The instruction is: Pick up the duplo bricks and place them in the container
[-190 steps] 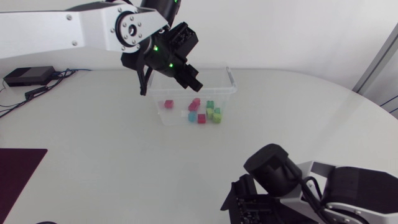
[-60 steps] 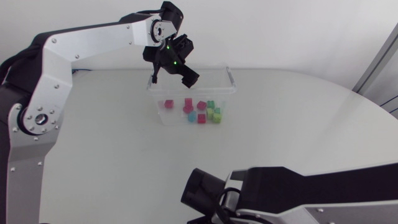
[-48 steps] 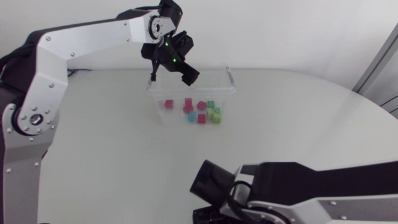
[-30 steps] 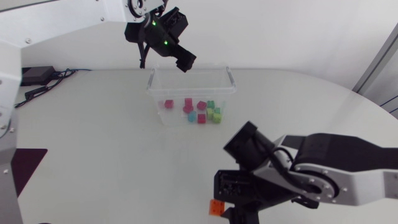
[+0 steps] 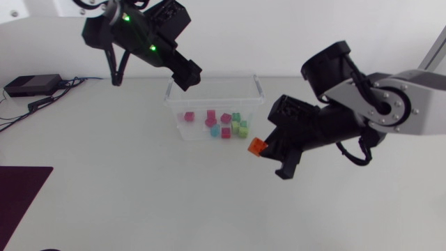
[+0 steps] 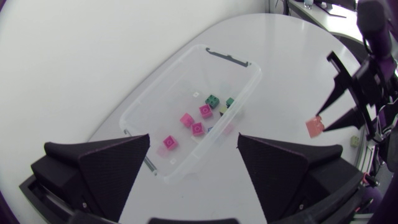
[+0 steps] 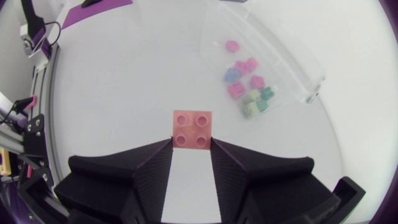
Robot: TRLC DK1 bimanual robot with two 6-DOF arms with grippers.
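Observation:
A clear plastic container [image 5: 259, 90] stands at the table's back middle with several pink, green and blue duplo bricks [image 5: 226, 124] inside. My right gripper [image 5: 265, 152] hangs in the air just in front and to the right of it, shut on an orange brick [image 5: 257, 146]. In the right wrist view the brick [image 7: 191, 129] sits studs-up between the fingertips [image 7: 155, 155], with the container [image 7: 292, 62] ahead. My left gripper [image 5: 185, 75] is open and empty above the container's back left corner. The left wrist view looks down on the container [image 6: 249, 65] and the orange brick [image 6: 314, 126].
A black box with cables [image 5: 31, 85] lies at the table's far left edge. A dark mat [image 5: 17, 192] covers the front left corner. Bare white tabletop [image 5: 139, 181] lies in front of the container.
My right arm has lifted the orange brick from the table's front edge up toward the container. My left arm has drawn back, up and left from over the container.

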